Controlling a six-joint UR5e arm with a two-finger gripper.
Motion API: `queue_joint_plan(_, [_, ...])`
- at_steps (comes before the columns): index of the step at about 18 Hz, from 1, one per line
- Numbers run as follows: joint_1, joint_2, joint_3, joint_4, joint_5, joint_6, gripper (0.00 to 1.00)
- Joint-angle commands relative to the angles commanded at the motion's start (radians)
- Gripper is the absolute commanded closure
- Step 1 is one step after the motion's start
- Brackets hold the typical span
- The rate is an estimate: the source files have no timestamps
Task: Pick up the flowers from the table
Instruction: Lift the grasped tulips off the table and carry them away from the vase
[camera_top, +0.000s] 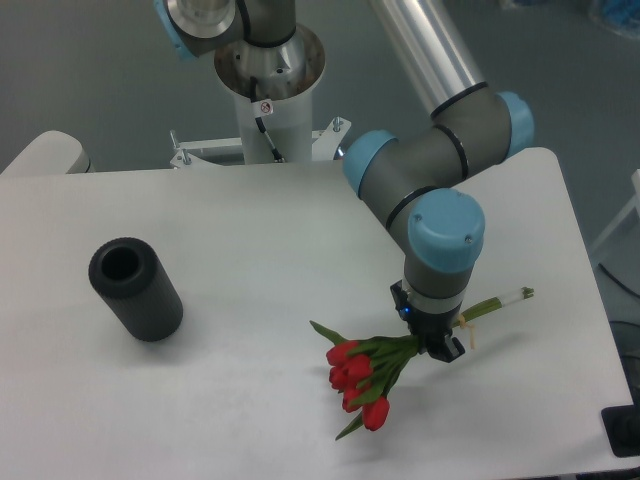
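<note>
Red tulip buds are closest to the viewer, above the front right of the white bench (250, 400). They belong to the flowers (362, 378), a small bunch with green leaves splayed around the heads. Its buds point toward the front edge, and its long green stems run back and to the right, ending in a pale tip well short of the bench's right edge.

Directly over the middle of the stems sits the end effector (432, 340), a dark two-finger tool pointing straight down from above. It covers the stems where they meet the leaves, and it appears closed on the flowers, though the fingers themselves are mostly hidden by the wrist above them. The bunch is raised off the bench.

Above the tool rises the arm (440, 170), grey with light blue joint caps, bending back and up out of the top of the view.

Well apart, on the left side of the bench, a black cylinder (135, 290) stands upright with its open end facing up.

Farthest away, behind the rear edge, stands the arm's white base column (270, 110).
</note>
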Motion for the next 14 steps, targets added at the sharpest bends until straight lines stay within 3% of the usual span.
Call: queue_joint_plan(14, [-0.002, -0.002, -0.002, 0.002, -0.011, 0.002, 0.90])
